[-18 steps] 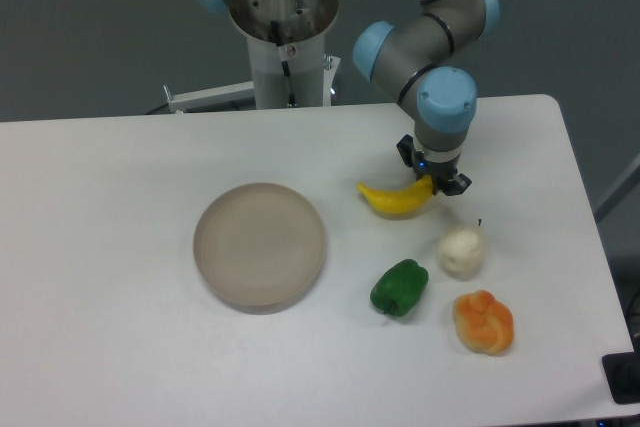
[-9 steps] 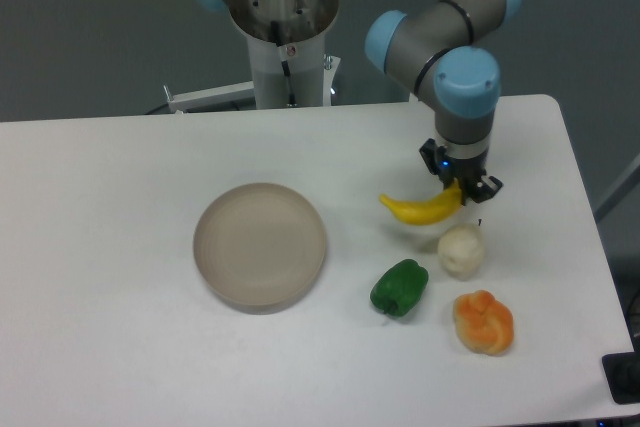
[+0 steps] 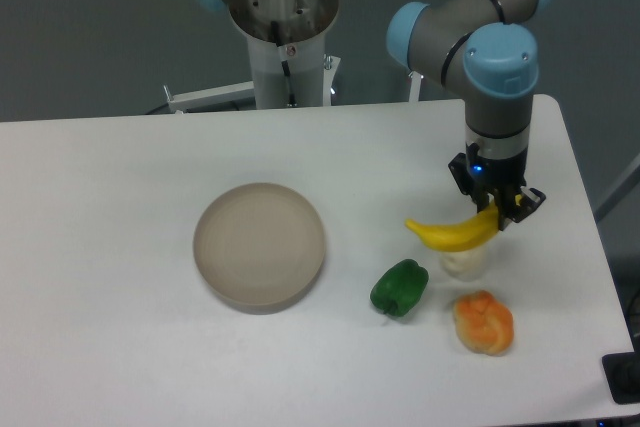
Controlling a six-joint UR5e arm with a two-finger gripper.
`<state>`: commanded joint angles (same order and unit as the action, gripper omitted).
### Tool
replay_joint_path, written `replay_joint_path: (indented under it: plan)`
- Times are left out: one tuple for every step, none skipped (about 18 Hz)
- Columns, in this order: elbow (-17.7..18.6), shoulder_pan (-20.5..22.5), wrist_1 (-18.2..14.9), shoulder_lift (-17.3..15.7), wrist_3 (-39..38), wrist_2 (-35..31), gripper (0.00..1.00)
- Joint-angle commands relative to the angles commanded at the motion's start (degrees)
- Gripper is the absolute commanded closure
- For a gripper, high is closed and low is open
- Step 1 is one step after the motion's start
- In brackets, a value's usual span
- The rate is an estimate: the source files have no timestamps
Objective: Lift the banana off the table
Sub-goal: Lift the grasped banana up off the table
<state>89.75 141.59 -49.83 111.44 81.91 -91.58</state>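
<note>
The tool (image 3: 497, 209) is pinching the banana (image 3: 452, 234) by its right-hand tip, its two fingers pressed against the fruit's end so that the rest of the yellow crescent is sticking out to the left. The banana appears to be hanging clear of the tabletop (image 3: 120, 247), directly in front of the small white item (image 3: 465, 263) — it is hiding that item's top. That white item serves as the landmark: the green pepper (image 3: 399, 287) is lying just to its left and slightly nearer the camera, the lumpy orange fruit (image 3: 483, 322) is sitting just below it and to the right, and the grey plate (image 3: 260, 244) is resting well to its left.

The step in hand looks like the lift itself. Because the grasp is sitting at one end rather than at the middle, the long free part is acting as a lever — a jerk or a quick swing could be enough to twist the smooth fruit between the fingers. Doing this well probably means the arm is rising straight and steadily, the fingers are holding their pressure unchanged, and the wrist is avoiding any sudden rotation. Whether the banana is touching the white item or merely overlapping it in this view cannot be told, so clearing upward before any sideways travel seems the safer course.
</note>
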Motion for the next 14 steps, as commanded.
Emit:
replay_joint_path:
  plan:
    - [-0.79, -0.35, -0.09, 0.44, -0.09, 0.00, 0.72]
    - [-1.67, -0.61, -0.09, 0.97, -0.17, 0.00, 0.72]
    - [-2.46, -0.70, -0.09, 1.58, -0.35, 0.00, 0.72]
    - [-3.17, -1.05, -0.35, 2.28, -0.35, -0.09, 0.72]
    - [-3.69, -1.40, -0.44, 2.55, -0.61, -0.26, 0.72]
    - [-4.22, -1.50, -0.53, 2.82, -0.79, -0.35, 0.72]
    - [-4.75, -1.58, -0.44, 3.08, -0.79, -0.53, 0.72]
    - [-5.19, -1.67, -0.53, 3.43, -0.79, -0.62, 0.72]
    - [-5.54, -1.85, -0.53, 3.52, -0.79, -0.62, 0.72]
    - [-5.72, -2.02, -0.44, 3.69, -0.79, -0.70, 0.72]
    - [-5.90, -2.11, -0.44, 4.04, -0.97, -0.79, 0.72]
    - [-6.42, -2.29, -0.53, 4.22, -1.84, -0.88, 0.72]
    - [-7.21, -2.98, -0.53, 4.75, -2.80, -0.97, 0.72]
    - [-7.82, -3.34, -0.53, 5.01, -3.25, -1.05, 0.72]
